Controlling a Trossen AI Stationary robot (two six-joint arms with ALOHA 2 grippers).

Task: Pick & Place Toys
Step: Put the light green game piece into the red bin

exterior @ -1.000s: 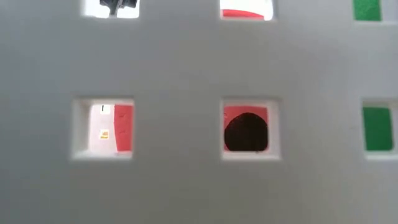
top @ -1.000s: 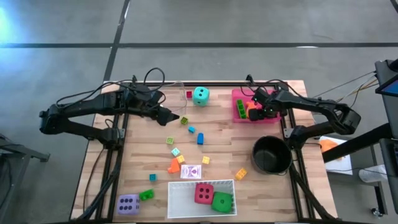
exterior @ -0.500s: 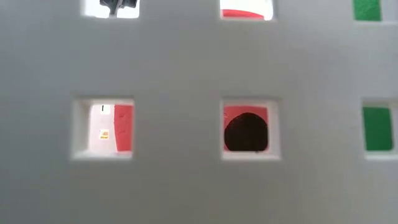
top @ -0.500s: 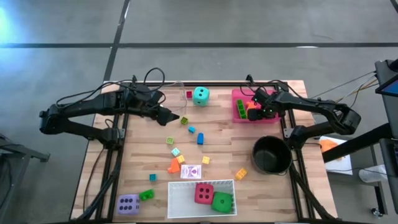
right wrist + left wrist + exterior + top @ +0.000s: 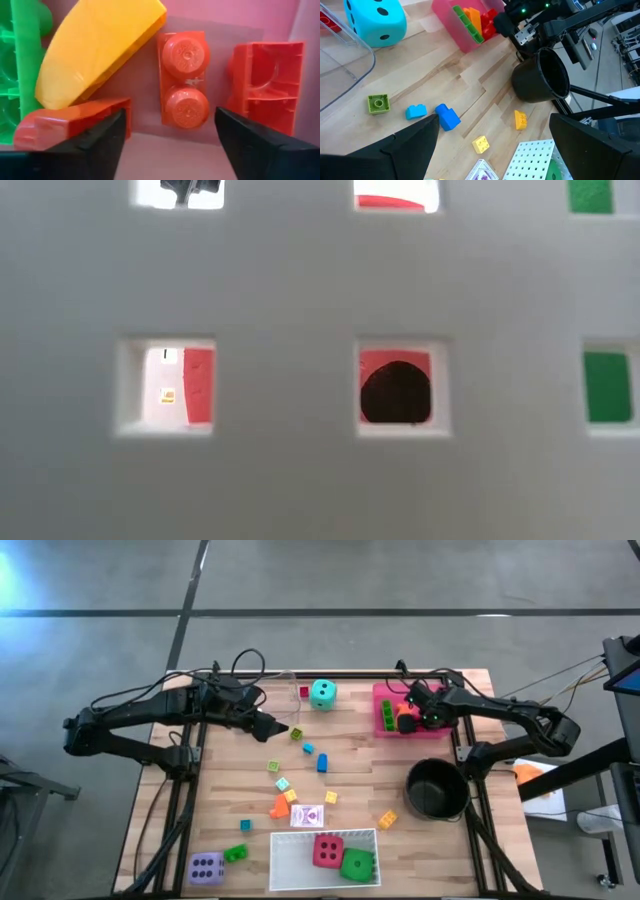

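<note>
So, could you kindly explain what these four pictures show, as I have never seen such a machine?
It is a robot with two dark arms at a wooden table. One picture looks down from above; one sits at table height, blocked by a white tray; one camera rides on each wrist. Toys lie scattered: a teal die, a purple die, small blocks, a card. A red die and a green die sit in the white tray. The right claw hangs open in the pink tray over a red block, holding nothing. The left claw waits open and empty. A black pot stands nearby.
</note>
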